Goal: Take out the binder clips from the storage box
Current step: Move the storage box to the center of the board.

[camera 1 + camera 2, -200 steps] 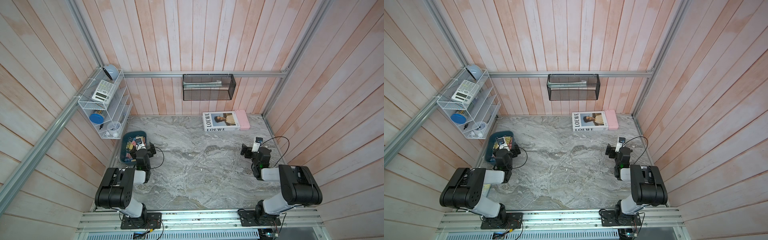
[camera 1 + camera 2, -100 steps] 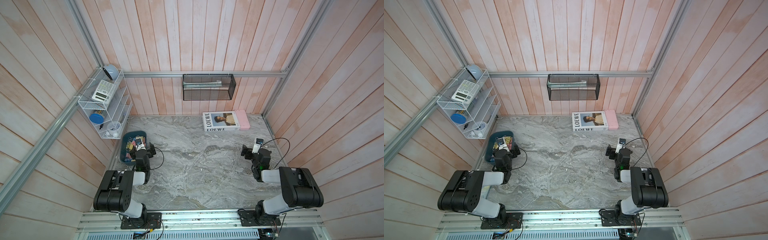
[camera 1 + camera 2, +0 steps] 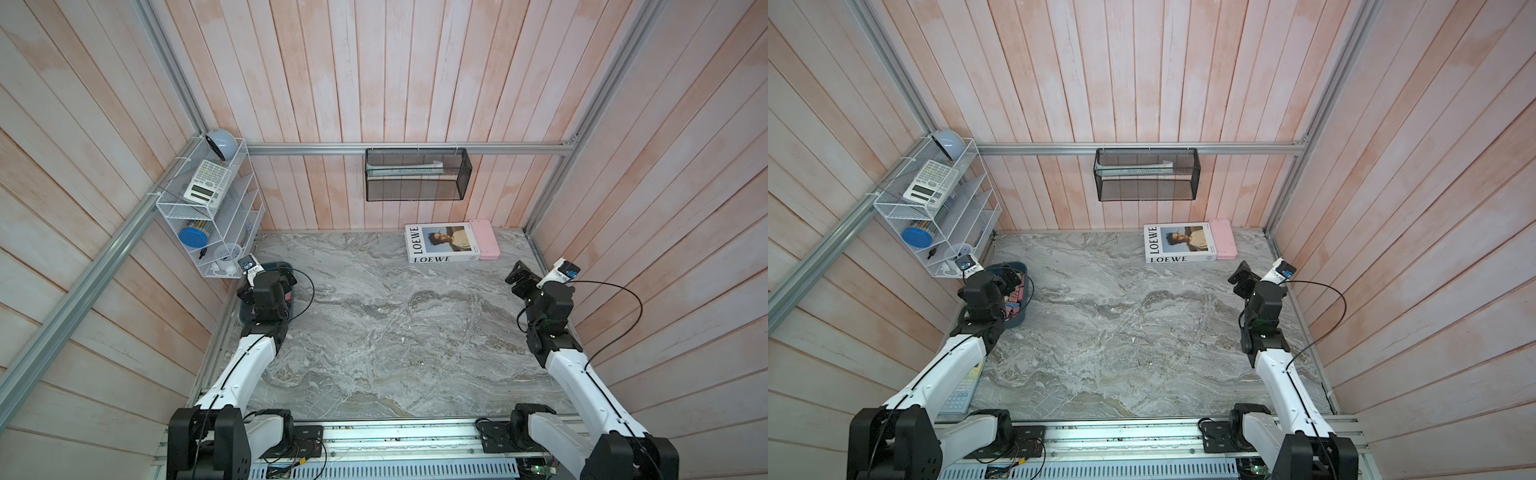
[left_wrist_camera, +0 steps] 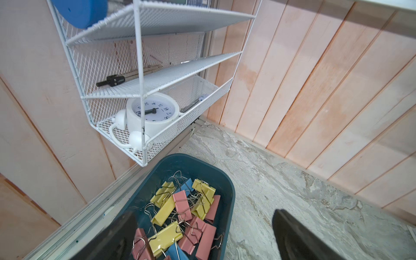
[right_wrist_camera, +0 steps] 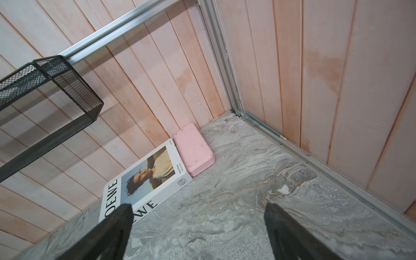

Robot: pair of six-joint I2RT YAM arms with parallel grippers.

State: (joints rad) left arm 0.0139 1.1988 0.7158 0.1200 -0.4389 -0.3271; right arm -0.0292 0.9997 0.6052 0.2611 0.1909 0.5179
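The storage box (image 4: 193, 161) is crowded at its far corner by the white wire rack (image 4: 157, 74), which is hung on the wall just beside and above it. Its wall side is closed off by the aluminium rail (image 4: 90, 216). Bare marble table (image 4: 281, 180) is left on its opposite side. The book (image 3: 440, 243) and pink case (image 3: 484, 239) are set well apart from it.

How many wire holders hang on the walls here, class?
2. The white rack hangs on the left wall near the back corner; the black mesh basket hangs midway along the back wall. None appears hidden.
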